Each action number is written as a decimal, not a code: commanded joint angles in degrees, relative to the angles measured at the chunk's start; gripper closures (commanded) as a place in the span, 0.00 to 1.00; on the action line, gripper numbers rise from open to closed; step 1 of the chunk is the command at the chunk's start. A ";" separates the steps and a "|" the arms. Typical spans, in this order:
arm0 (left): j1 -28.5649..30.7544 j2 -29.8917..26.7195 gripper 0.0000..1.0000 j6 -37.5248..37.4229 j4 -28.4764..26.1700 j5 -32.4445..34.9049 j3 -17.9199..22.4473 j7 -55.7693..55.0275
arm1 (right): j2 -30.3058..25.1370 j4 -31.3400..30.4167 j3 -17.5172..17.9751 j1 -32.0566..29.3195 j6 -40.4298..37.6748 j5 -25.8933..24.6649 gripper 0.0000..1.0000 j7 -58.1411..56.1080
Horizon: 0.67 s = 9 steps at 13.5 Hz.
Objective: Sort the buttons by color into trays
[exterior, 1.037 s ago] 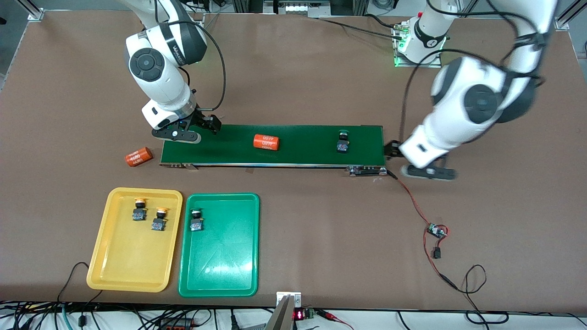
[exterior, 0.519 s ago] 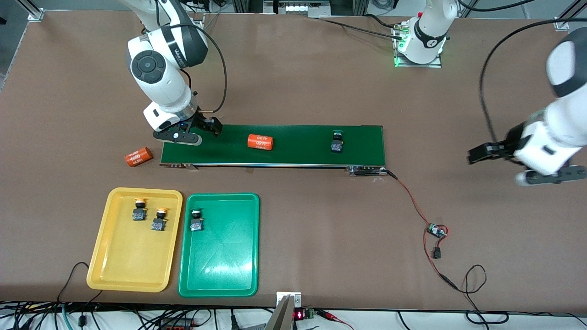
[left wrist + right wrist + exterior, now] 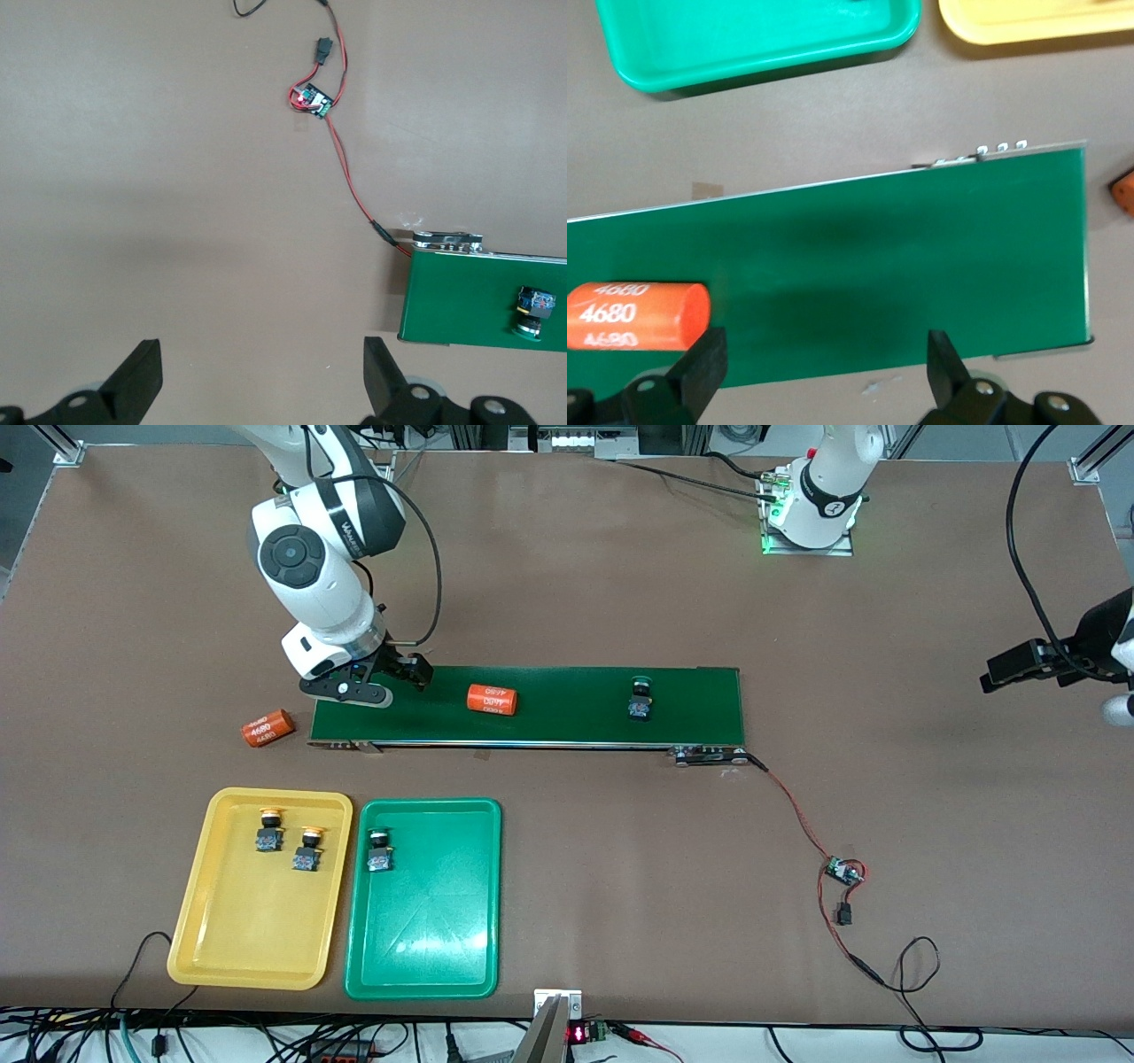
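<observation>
My right gripper (image 3: pixel 376 682) hangs wide and empty over the belt's (image 3: pixel 567 722) end nearest the trays; my left gripper (image 3: pixel 261 390) waits, also spread, off the belt's other end. Two yellow buttons (image 3: pixel 269 828) sit in the yellow tray (image 3: pixel 204 939), one green button (image 3: pixel 379 850) in the green tray (image 3: pixel 425 948). The last green one (image 3: pixel 640 699) rides the belt beside an orange cylinder (image 3: pixel 492 699). Brown tabletop (image 3: pixel 620 886), wires about.
</observation>
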 commanded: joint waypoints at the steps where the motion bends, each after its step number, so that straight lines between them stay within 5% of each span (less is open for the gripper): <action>1: -1.53 -0.58 0.00 2.01 -1.10 -1.30 1.75 0.86 | 0.59 -0.12 -0.02 4.02 2.48 0.49 0.00 5.93; 9: -1.53 -2.87 0.00 3.61 -3.57 -0.17 2.01 2.09 | 7.27 7.61 -0.11 10.71 3.37 0.14 0.00 14.31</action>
